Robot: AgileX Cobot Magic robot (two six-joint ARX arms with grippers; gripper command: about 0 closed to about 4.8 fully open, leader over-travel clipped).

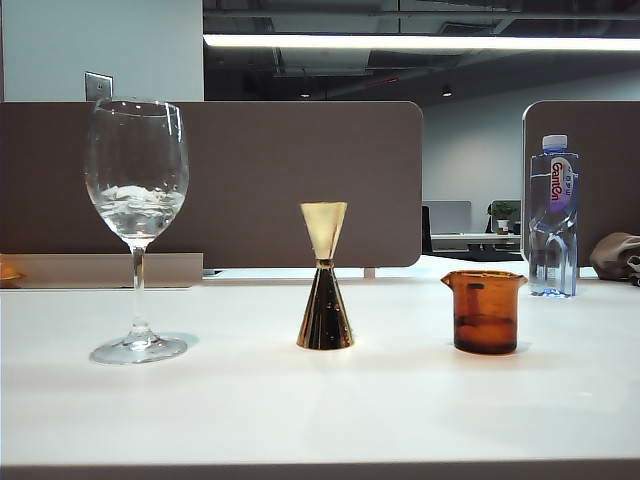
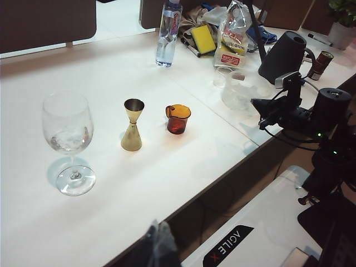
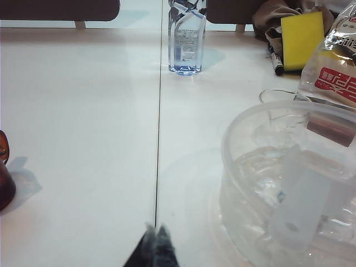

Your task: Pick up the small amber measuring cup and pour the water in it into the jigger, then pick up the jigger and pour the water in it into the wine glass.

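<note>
Left hand (image 2: 158, 231) raised above table edge, fingertips together, right hand (image 3: 155, 233) low, closed, empty

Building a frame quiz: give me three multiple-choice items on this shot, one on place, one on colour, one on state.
1. What stands between the wine glass and the small amber measuring cup?
A water bottle
B jigger
C sponge

2. Colour of the sponge?
A yellow
B blue
C red

3. State of the right gripper?
A holding the cup
B wide open
C shut, holding nothing

Answers:
1 B, the jigger is the middle of the row.
2 A, plainly yellow in both wrist views.
3 C, its fingers meet over bare table.
</note>
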